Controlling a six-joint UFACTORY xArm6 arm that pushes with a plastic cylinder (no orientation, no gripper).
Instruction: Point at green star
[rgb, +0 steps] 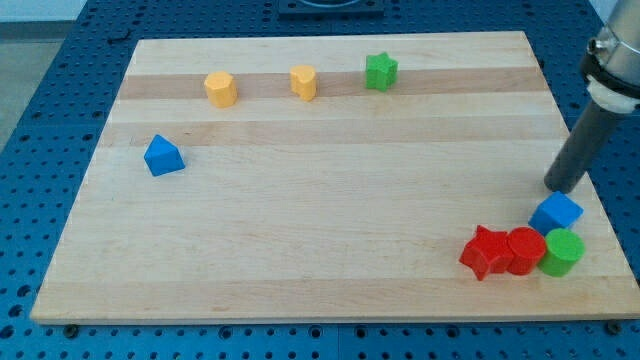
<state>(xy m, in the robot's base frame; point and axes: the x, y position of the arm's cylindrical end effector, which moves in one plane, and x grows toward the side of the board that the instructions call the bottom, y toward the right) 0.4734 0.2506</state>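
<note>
Four blocks sit clustered at the view's bottom right corner of the table: a red star, a red cylinder touching it, a green cylinder beside that, and a blue cube just above them. My tip stands just above the blue cube, near the table's right edge, close to it but seemingly not touching. No pincer is fitted here, only the bare rod, so there is nothing to call wide or narrow. Farther off, toward the view's left, a blue triangular block lies alone. At the far band near the view's top sit two yellow blocks, their shapes hard to make out, and just right of them the green star. From my tip the green star lies up and to the view's left, well apart, on a diagonal across bare wood. I judge that no block stands on that line, so a straight slide should reach it, stopping short so as not to shove the star.
</note>
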